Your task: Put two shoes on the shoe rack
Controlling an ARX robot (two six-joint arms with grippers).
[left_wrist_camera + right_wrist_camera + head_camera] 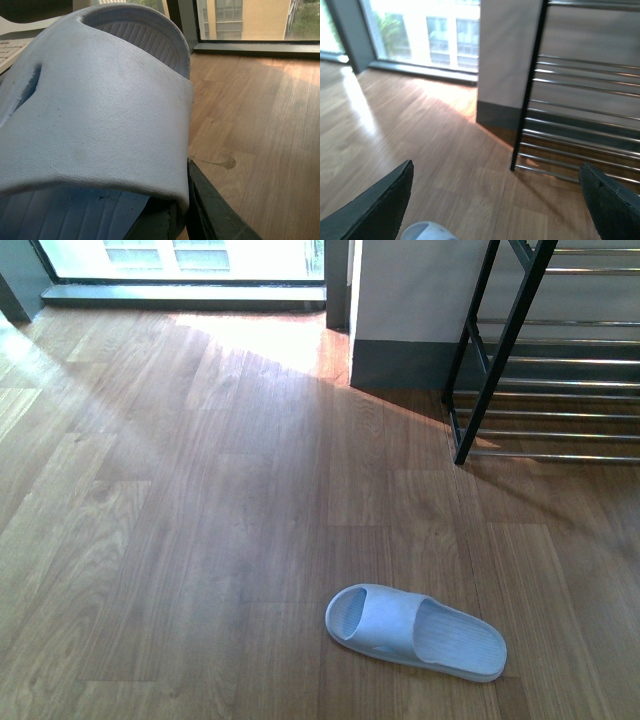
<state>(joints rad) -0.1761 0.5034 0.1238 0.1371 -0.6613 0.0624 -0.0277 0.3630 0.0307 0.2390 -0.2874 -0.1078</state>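
Note:
The two shoes here are light blue slide slippers. One slipper (415, 632) lies flat on the wood floor at the near right, toe pointing left; its toe (427, 231) shows at the edge of the right wrist view. The other slipper (100, 115) fills the left wrist view, held off the floor with my left gripper (182, 200) shut on the edge of its strap. My right gripper (496, 170) is open and holds nothing, hanging above the floor between the lying slipper and the shoe rack (580, 100). The black-framed, chrome-barred shoe rack (550, 360) stands at the far right. Neither arm shows in the front view.
A white wall corner with a grey skirting (400, 310) stands left of the rack. A floor-level window (180, 260) runs along the far side. Bare wood floor (180, 520) spreads across the left and middle. A small stain (227, 161) marks the floor.

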